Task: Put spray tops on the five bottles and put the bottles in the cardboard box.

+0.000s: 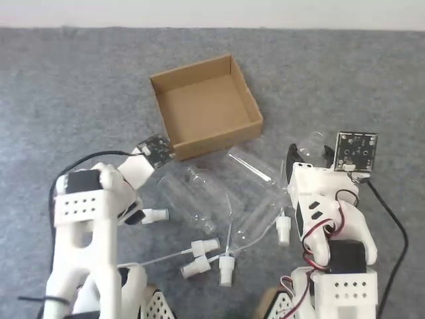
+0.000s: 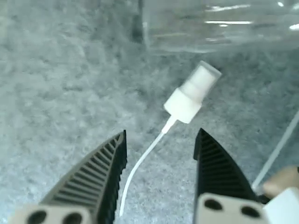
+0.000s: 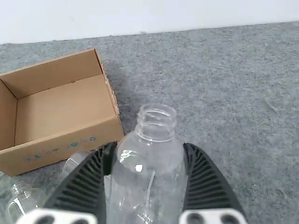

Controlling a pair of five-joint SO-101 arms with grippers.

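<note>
- A grey felt-covered table (image 1: 80, 80) runs back to a white wall.
- The cardboard box (image 1: 216, 141) sits open toward the middle of the far edge.
- The left gripper (image 2: 161, 135) is spread wide and empty, just above a white spray top (image 2: 191, 100) lying on the felt.
- The right gripper (image 3: 149, 148) is clamped round a clear bottle (image 3: 149, 163), its bare neck pointing past the box.
</note>
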